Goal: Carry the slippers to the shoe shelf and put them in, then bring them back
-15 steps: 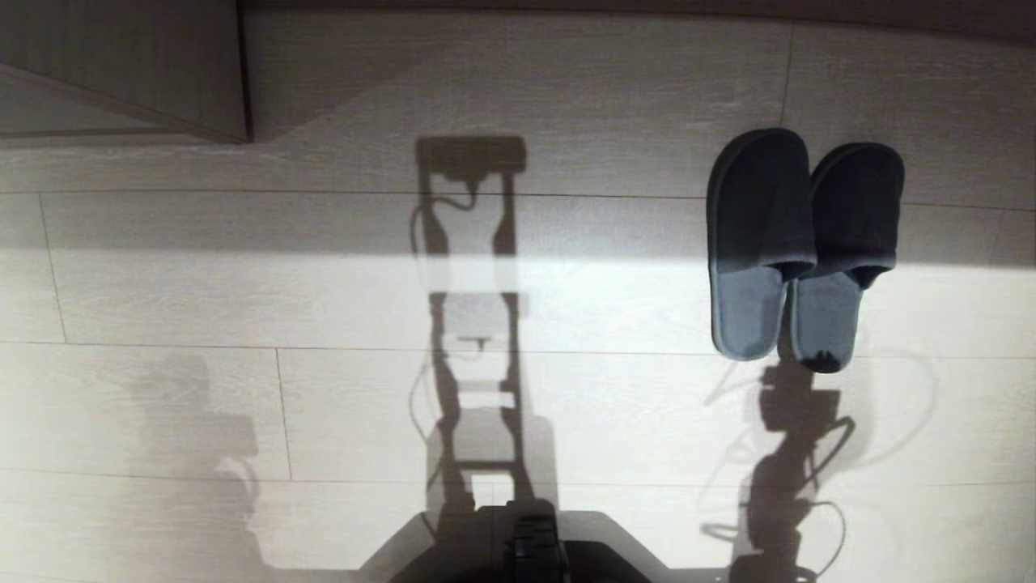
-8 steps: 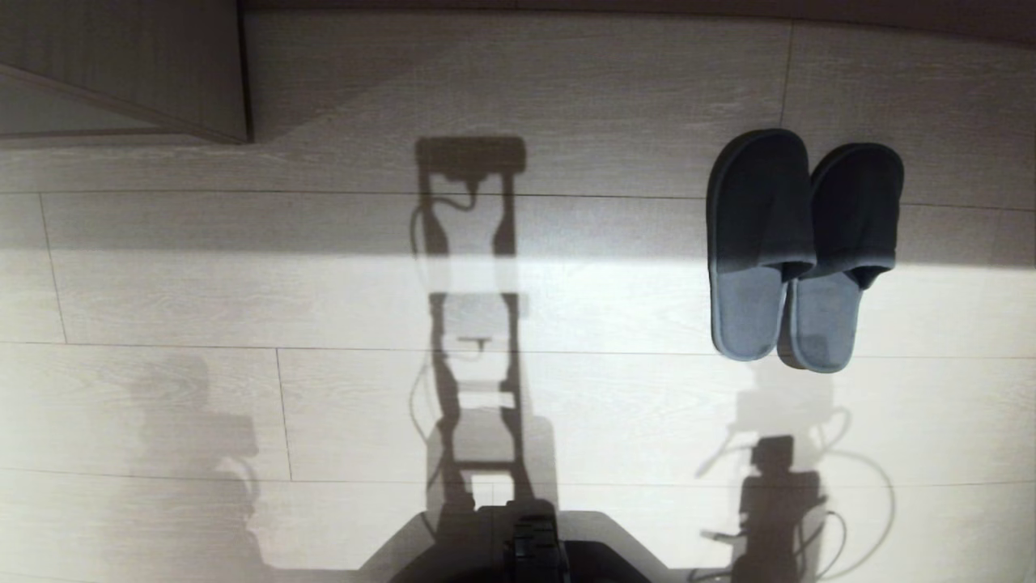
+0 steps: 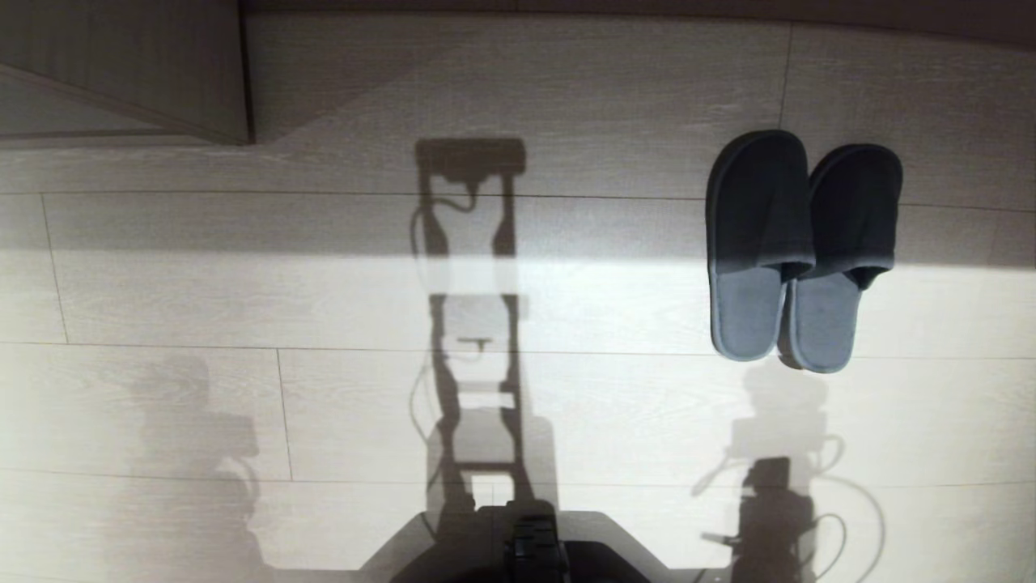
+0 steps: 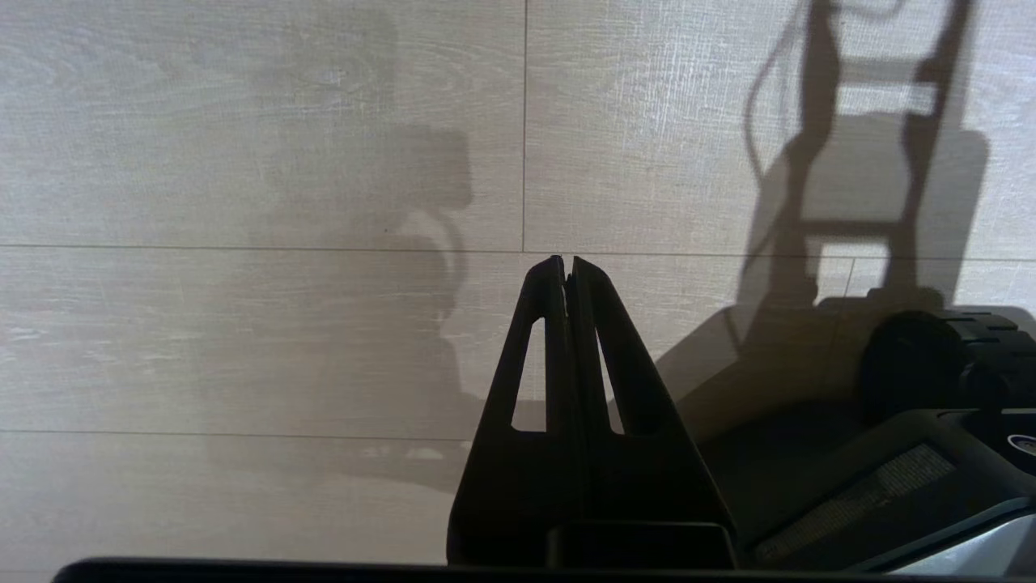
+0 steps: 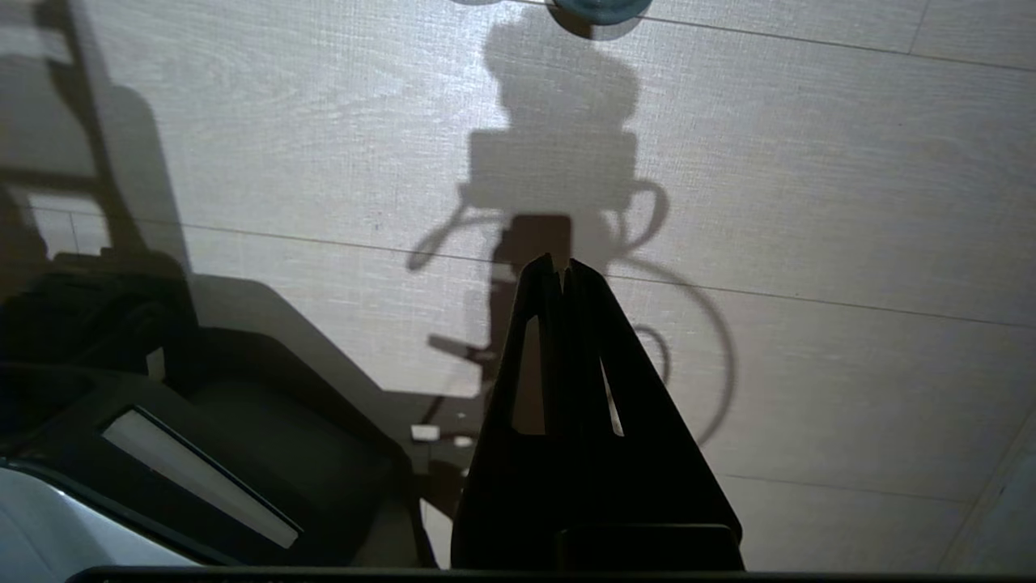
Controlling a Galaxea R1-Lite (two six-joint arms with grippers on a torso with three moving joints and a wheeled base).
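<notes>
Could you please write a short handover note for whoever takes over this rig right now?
Left gripper: shut, empty, parked over bare floor.
Right gripper: shut, empty, above the floor, short of the slippers' heels.
Slippers: side by side on the floor, ahead and to the robot's right, toes away from it.
Done: the slippers lie released.
Left: shelf not in view; check which leg of the trip this is.

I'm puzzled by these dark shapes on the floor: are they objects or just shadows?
Shadows. Head view: the robot's tall shadow falls up the floor, crossed by a bright band that lights the heels of the slippers. Left wrist view: the left gripper is a dark silhouette. Right wrist view: the right gripper likewise, above its arm's shadow.
</notes>
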